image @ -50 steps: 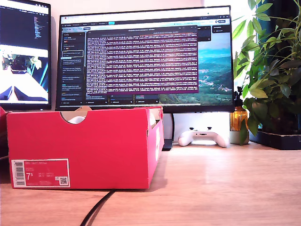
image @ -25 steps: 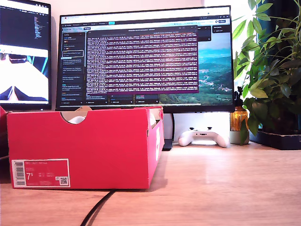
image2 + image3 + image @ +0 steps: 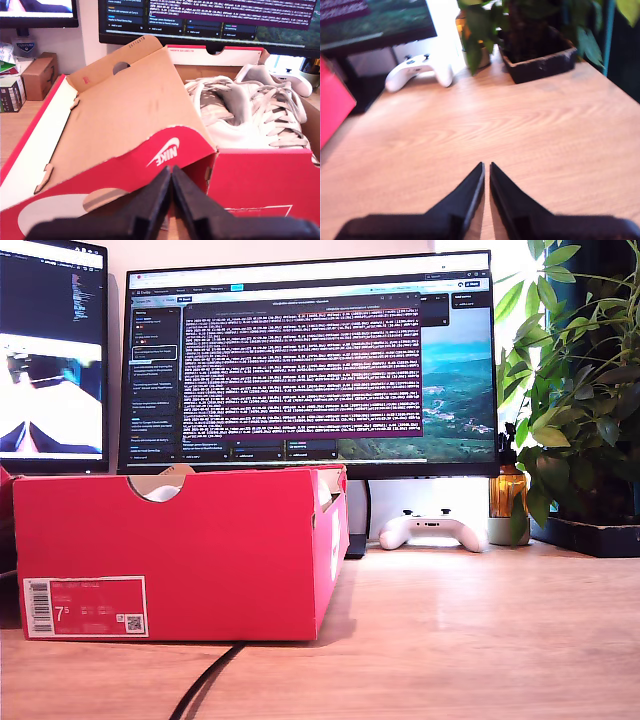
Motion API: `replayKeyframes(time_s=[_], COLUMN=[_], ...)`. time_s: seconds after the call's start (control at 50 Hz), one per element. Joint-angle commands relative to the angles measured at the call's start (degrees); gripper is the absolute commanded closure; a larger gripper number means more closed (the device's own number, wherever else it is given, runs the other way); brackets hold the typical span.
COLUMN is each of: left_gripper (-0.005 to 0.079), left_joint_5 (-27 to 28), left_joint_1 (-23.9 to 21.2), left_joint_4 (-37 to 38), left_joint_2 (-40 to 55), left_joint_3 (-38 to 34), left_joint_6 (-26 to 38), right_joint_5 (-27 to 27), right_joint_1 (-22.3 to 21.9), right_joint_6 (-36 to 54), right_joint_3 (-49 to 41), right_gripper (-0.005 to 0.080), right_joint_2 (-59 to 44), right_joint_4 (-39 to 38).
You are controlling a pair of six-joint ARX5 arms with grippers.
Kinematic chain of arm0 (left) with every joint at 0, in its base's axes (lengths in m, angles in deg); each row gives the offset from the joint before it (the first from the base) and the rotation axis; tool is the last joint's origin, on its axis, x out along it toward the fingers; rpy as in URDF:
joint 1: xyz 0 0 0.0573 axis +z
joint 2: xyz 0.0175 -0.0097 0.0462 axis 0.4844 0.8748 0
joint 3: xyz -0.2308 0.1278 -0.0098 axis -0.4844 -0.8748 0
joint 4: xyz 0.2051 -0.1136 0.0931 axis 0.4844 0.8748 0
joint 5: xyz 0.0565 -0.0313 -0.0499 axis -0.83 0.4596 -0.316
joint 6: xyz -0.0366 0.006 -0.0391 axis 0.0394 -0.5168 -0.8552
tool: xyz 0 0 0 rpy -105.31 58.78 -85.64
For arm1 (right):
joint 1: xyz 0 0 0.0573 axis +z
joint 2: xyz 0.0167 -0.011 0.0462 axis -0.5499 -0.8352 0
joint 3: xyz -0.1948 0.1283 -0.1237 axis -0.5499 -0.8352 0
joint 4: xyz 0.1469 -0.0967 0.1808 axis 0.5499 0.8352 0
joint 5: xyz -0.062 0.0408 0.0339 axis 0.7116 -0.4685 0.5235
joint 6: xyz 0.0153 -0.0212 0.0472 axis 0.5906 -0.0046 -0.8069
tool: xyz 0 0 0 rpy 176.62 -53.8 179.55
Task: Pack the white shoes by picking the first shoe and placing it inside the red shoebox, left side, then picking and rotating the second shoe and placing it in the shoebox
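Biggest thing in shot was the wooden desk, with two monitors standing at its back in the exterior view: the wide main monitor full of terminal text and a second monitor cut off at the exterior view's left. One red shoebox sat on the desk on the exterior view's left, label end facing that camera, with a bit of white showing through the half-round notch in its rim. From the first wrist view the box was open, its hinged lid tilted up, and both of the white shoes lay inside, side by side and touching, laces up, so that's two shoes counted. One potted plant stood at the exterior view's right, one amber bottle just beside it, and one white game controller under the main monitor, well apart from the box. One black cable ran out from under the box toward the camera. My first gripper hung just outside the box's near wall with its jaws pressed together, holding nothing. My second gripper hovered over bare desk, jaws nearly touching, also empty.
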Motion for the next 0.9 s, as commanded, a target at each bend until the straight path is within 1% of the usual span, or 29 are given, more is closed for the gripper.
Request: replayKeyframes(time_s=[0.0, 0.14, 0.22, 0.34, 0.46, 0.56, 0.62, 0.72, 0.78, 0.88], left_gripper=[0.0761, 0.0761, 0.0761, 0.0761, 0.0761, 0.0761, 0.0761, 0.0761, 0.0761, 0.0761], left_joint_5=[0.1, 0.1, 0.1, 0.1, 0.1, 0.1, 0.1, 0.1, 0.1, 0.0], left_joint_1=[-0.2, -0.2, -0.2, -0.2, -0.2, -0.2, -0.2, -0.2, -0.2, -0.2], left_joint_4=[1.2, 1.2, 1.2, 1.2, 1.2, 1.2, 1.2, 1.2, 1.2, 1.2], left_joint_2=[-0.5, -0.5, -0.5, -0.5, -0.5, -0.5, -0.5, -0.5, -0.5, -0.5], left_joint_3=[-1.7, -1.7, -1.7, -1.7, -1.7, -1.7, -1.7, -1.7, -1.7, -1.7], left_joint_6=[-0.1, -0.1, -0.1, -0.1, -0.1, -0.1, -0.1, -0.1, -0.1, -0.1], right_joint_5=[-0.2, -0.2, -0.2, -0.5, -0.7, -4.0, -6.0, -9.9, -12.6, -13.7], right_joint_1=[0.3, 0.3, 0.3, -1.4, -4.7, -7.2, -8.0, -8.5, -8.5, -8.4], right_joint_6=[0.7, 1.0, 1.0, 1.0, 1.1, 1.3, 1.5, 1.5, 1.5, 0.9], right_joint_3=[-0.3, -0.3, -0.3, -0.3, -0.4, -0.6, -0.7, -1.1, -1.1, -1.0], right_gripper=[0.0765, 0.0765, 0.0765, 0.0765, 0.0765, 0.0765, 0.0765, 0.0765, 0.0765, 0.0765], right_joint_2=[0.1, 0.1, 1.3, 4.5, 9.6, 13.8, 13.6, 13.6, 13.6, 13.6], right_joint_4=[-0.9, -3.6, -3.7, -2.5, 0.1, 2.4, 2.5, 4.0, 6.6, 6.6])
